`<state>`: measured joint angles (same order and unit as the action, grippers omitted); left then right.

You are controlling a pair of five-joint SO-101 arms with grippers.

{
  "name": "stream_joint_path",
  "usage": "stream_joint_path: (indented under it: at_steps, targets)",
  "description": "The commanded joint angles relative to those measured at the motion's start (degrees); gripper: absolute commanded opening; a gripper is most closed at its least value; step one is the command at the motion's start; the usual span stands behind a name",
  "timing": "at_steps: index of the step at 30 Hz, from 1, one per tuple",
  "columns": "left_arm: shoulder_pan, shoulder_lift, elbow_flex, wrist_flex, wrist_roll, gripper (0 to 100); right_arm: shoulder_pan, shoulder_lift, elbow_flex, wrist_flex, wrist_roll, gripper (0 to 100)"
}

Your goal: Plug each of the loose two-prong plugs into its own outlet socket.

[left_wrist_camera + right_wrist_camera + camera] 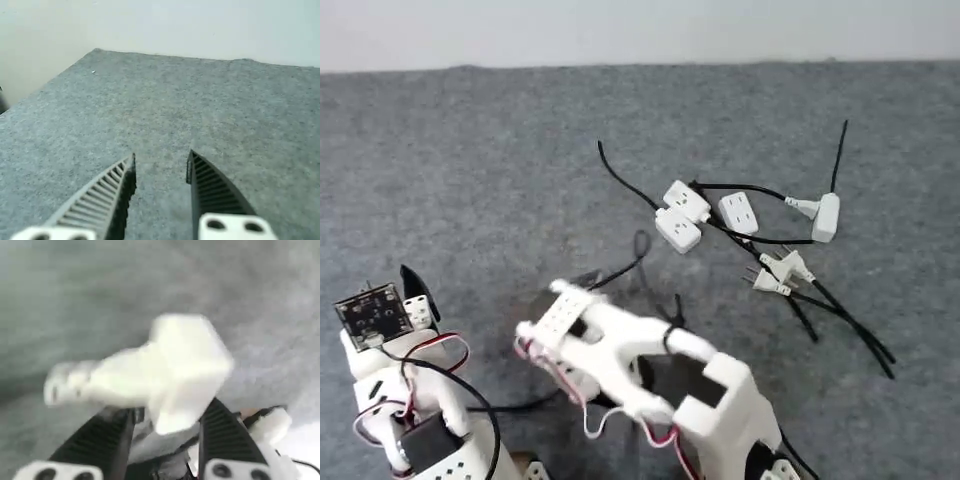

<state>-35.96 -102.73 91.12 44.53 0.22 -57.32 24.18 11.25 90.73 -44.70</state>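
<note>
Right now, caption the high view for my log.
Four white sockets and loose plugs on grey mat, beyond both arms.

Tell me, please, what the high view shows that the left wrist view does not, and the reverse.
High view: four white outlet sockets, loose two-prong plugs and black cables. Left wrist view: the left gripper, open, seen close up, and a corner of the table. Both: the grey carpet and the pale wall.

**Grey felt, pale wall**

We're looking down on a grey felt mat (470, 170) spread across the table. Along its far edge we see a plain pale wall (620, 30). The left wrist view catches one corner of the mat.
</note>
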Motion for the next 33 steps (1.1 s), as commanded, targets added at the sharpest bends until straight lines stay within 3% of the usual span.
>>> stream_joint_path:
  at_steps: [1,5,13,22,26,33]
  targets:
    - [-0.09,0.00,-0.48,-1.49,0.53,17,6.29,-0.48,0.26,-0.75,2.37,15.4]
    - [0.00,0.00,-0.48,-1.49,0.53,17,10.24,-0.48,1.32,-1.01,5.27,15.2]
    - [1.32,0.00,-0.40,-1.41,0.44,17,10.42,-0.57,1.14,-2.77,14.15,15.1]
    - [1.41,0.00,-0.40,-1.41,0.44,17,17.54,-0.48,1.14,-3.12,36.57,14.0]
    - [1.41,0.00,-0.40,-1.41,0.44,17,18.07,-0.04,1.41,-3.65,37.36,0.0]
    - [1.41,0.00,0.04,-1.67,0.44,17,18.95,-0.84,-0.09,-2.86,41.67,0.8]
